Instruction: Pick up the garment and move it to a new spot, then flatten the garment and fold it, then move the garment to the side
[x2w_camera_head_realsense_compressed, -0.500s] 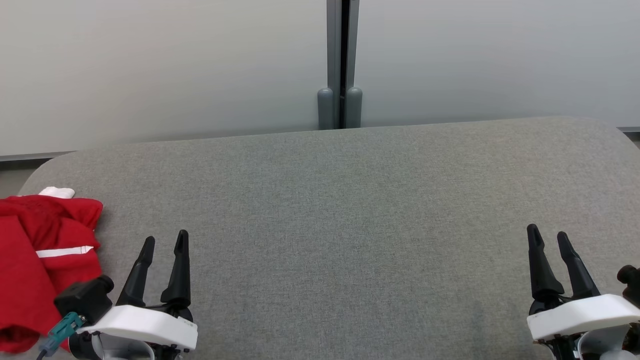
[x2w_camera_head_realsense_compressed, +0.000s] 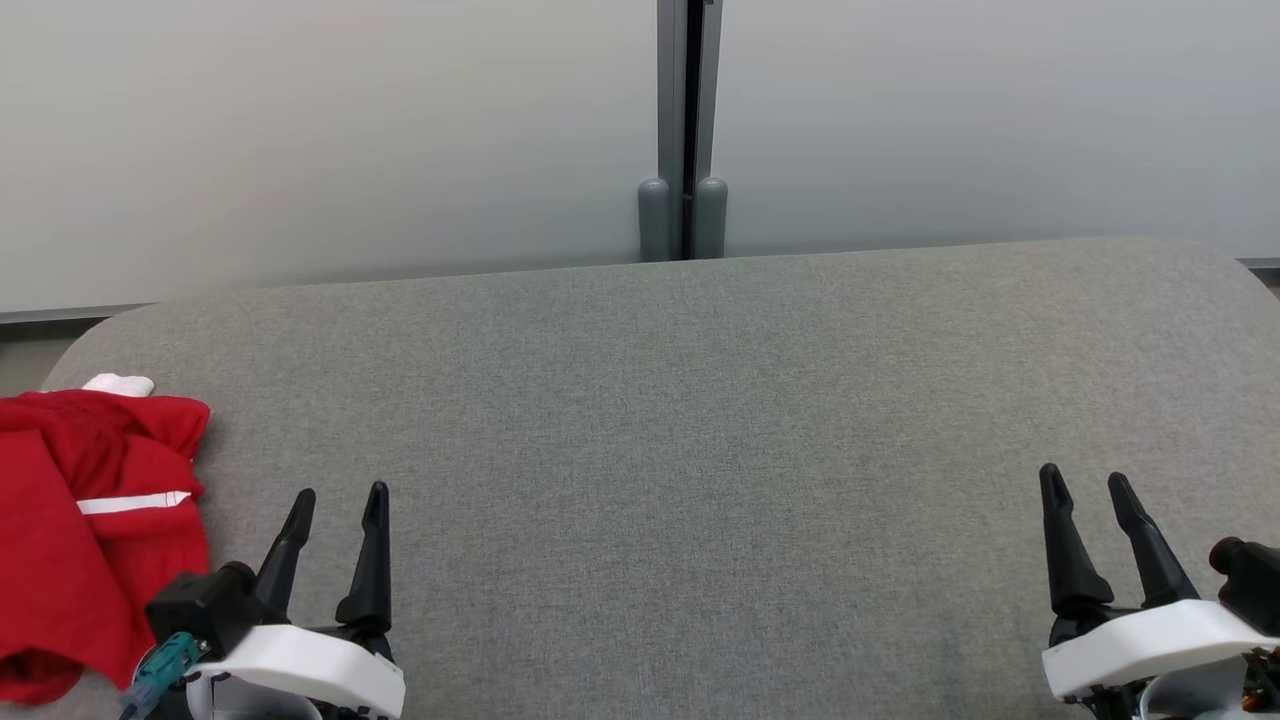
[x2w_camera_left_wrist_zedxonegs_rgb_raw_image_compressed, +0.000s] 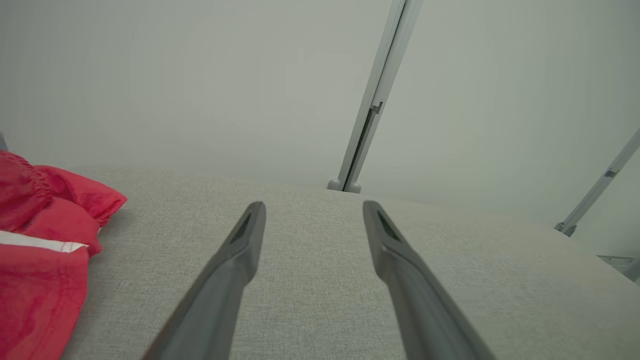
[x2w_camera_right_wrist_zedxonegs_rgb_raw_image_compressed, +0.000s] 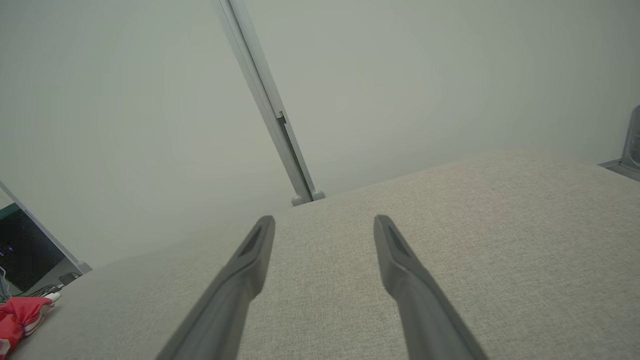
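Grey fabric worktop (x2w_camera_head_realsense_compressed: 680, 430) first: shifted a hair in frame since half a second ago, so just camera drift. Red garment (x2w_camera_head_realsense_compressed: 70, 520) with its white stripe, crumpled at the worktop's left end, lying free, same heap as before. Now the left claw (x2w_camera_head_realsense_compressed: 341, 492), over the worktop's near-left corner, fingers spread apart, drawn back toward the near edge since the last look. Right claw (x2w_camera_head_realsense_compressed: 1082, 475), over the worktop's near-right corner, fingers likewise parted, also pulled back a touch.
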